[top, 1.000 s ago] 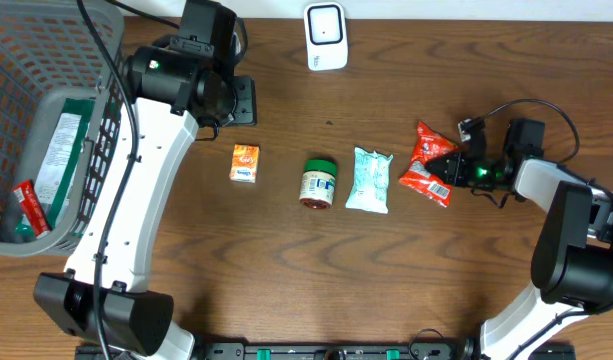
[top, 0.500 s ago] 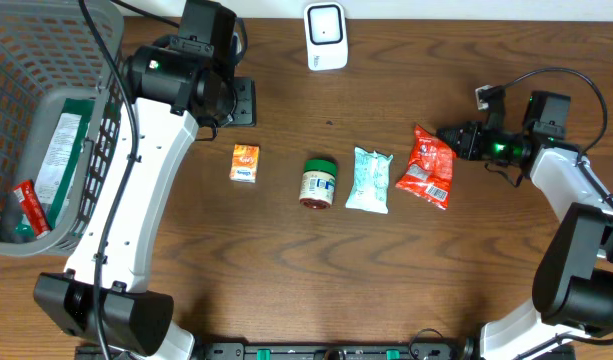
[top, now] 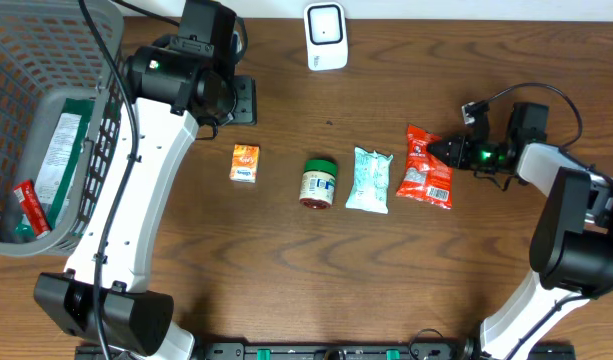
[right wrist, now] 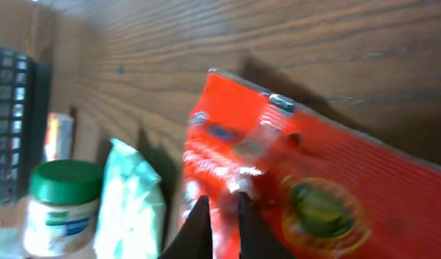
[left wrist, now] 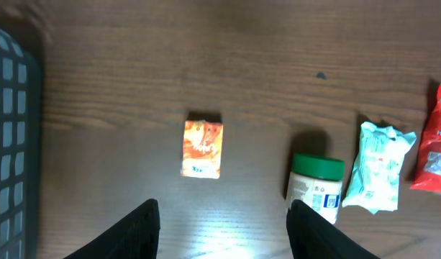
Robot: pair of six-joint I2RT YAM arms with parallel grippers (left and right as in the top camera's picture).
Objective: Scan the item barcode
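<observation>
— Where is the red packet (top: 426, 167) lying?
— On the desk (top: 286, 250), beside the pale green pouch (top: 369, 180); its print is blurring, unreadable. The right pincer (right wrist: 219, 216) is sitting nearly closed at its edge, and I cannot tell if it is gripping. The left pincer (left wrist: 221, 216) is hanging open, empty.

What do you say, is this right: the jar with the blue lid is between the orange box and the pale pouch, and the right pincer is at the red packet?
Wrong colour: the left wrist view shows a green lid. The jar is between the orange box and the pale pouch, and the right pincer is at the red packet.
</observation>
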